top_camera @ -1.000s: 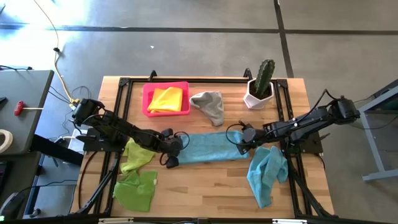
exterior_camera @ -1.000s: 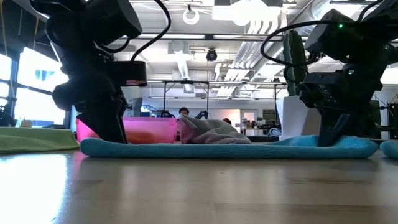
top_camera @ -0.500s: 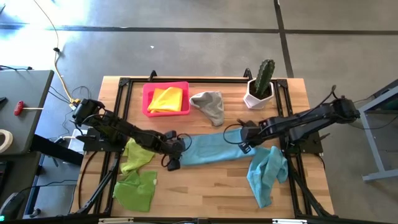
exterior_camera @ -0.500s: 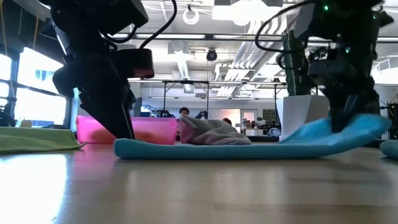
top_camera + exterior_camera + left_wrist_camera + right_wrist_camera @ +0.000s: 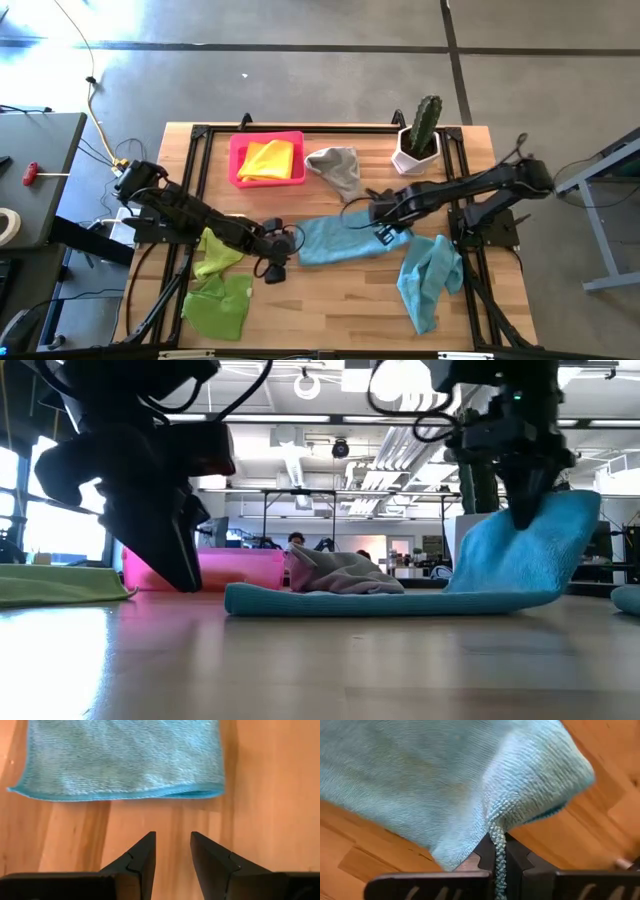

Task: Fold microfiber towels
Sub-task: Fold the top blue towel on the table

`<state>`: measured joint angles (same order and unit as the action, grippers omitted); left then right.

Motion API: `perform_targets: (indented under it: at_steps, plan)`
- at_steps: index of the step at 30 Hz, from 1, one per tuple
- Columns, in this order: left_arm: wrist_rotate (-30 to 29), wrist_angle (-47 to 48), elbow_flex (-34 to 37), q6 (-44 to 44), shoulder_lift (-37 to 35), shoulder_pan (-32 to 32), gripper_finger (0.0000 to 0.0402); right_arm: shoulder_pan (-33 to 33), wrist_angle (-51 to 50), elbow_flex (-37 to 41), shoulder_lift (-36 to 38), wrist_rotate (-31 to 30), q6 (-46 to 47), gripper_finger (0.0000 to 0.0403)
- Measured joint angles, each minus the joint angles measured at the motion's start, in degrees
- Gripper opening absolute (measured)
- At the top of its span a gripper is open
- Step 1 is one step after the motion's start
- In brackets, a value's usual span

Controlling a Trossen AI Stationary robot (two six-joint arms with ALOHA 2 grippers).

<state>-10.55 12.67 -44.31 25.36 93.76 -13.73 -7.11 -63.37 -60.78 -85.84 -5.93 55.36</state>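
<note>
Right, the right claw (image 5: 385, 218) is clamped tight on one end of the light blue towel (image 5: 335, 240), raising it off the counter (image 5: 330, 300); the rest lies flat mid-counter. At the towel's nine o'clock end, the left claw (image 5: 272, 262) is released, fingers (image 5: 142, 857) slightly parted, holding nothing. From counter height, its fingertips are hard to make out.

The whole worktop (image 5: 330, 300) is seen from straight above in the high view; it is viewed level from its near edge toward the room in the low view. The light blue towel (image 5: 400, 598) is shared by all views, shown close in both wrist views.
</note>
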Motion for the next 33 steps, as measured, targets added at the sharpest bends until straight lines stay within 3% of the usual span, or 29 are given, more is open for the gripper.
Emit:
perform_targets:
  at_steps: [9, 18, 33]
  plan:
    - [-0.7, 1.6, 0.0, 0.0, 0.0, -3.4, 0.0112, 0.0, -1.8, -16.8, -14.3, 0.3, -8.1, 0.0000]
    - [-8.6, 3.0, 0.0, -3.0, -0.1, -4.4, 0.0112, 0.8, -5.7, -31.4, -24.2, 0.5, -7.3, 0.0000]
    - [-17.7, 3.0, 0.0, -3.9, -0.1, -4.4, 0.0112, 0.8, -7.4, -47.2, -36.2, 3.2, -6.3, 0.0000]
